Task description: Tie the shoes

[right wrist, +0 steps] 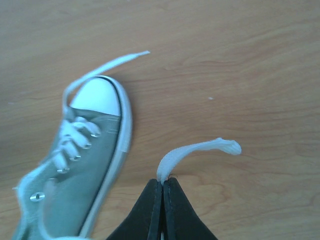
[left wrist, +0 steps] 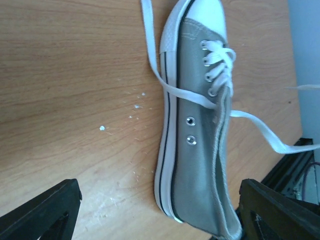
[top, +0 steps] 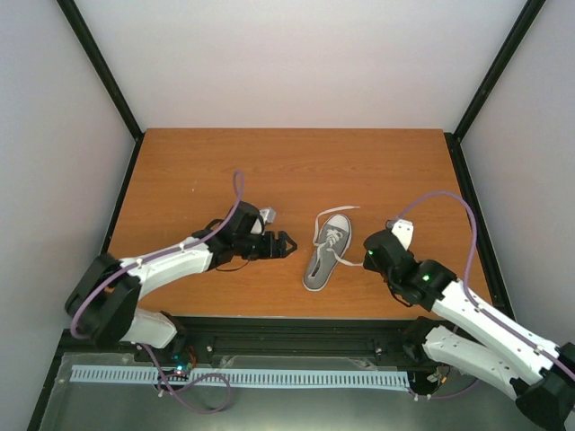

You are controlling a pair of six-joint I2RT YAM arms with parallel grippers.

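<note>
Shoe [top: 323,256] lies on table [top: 180,171] between claws, toe far. Left claw [top: 287,244] sits just left, fingers apart; right claw [top: 367,261] sits just right, clamped on lace [right wrist: 195,150] end.

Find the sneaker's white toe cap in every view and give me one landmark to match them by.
Top external: toe cap near the centre, at the far end of the sneaker.
Left wrist: toe cap at the top edge, right of centre.
Right wrist: toe cap left of centre.
Shared landmark: the white lace pinched by the right pincer.
</note>
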